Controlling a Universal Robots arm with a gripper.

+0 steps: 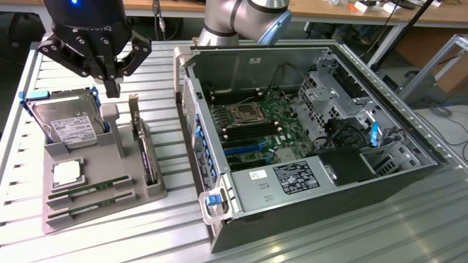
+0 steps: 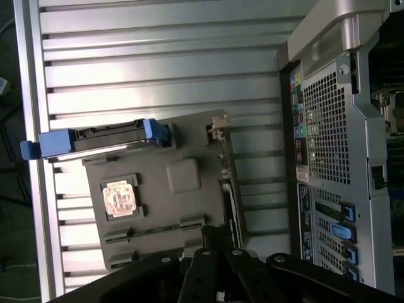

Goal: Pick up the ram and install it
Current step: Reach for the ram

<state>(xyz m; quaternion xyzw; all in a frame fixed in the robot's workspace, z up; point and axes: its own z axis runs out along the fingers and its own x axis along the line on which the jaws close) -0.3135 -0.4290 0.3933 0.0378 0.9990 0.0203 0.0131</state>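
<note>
We see the gripper [image 1: 111, 89] with its fingers pressed together and nothing between them, hanging above the far end of the grey holder [image 1: 157, 192]. Under its tips are the gap between the hard drive [image 1: 69, 126], which stands tilted in its cradle on blue rails, and the dark expansion card [image 1: 144, 150], which is set on edge in its slot. Further along the holder, toward the exterior camera, the processor [image 1: 67, 173] lies flat in a square pocket. Beyond that, at the holder's opposite end from the gripper, we find the ram [image 1: 89, 192], a green stick lying in a slot. A second stick [image 1: 87, 209] like it sits in the next slot over. Their long axes run across the holder, roughly from the exterior view's left to right, crosswise to the line from gripper to ram. Neither stick is touched. Well apart, to the exterior view's right, the computer case [image 1: 329, 219] lies open on the slatted table [image 1: 168, 235] with its motherboard [image 1: 256, 123] exposed. We can see that its memory slots are empty.
</note>
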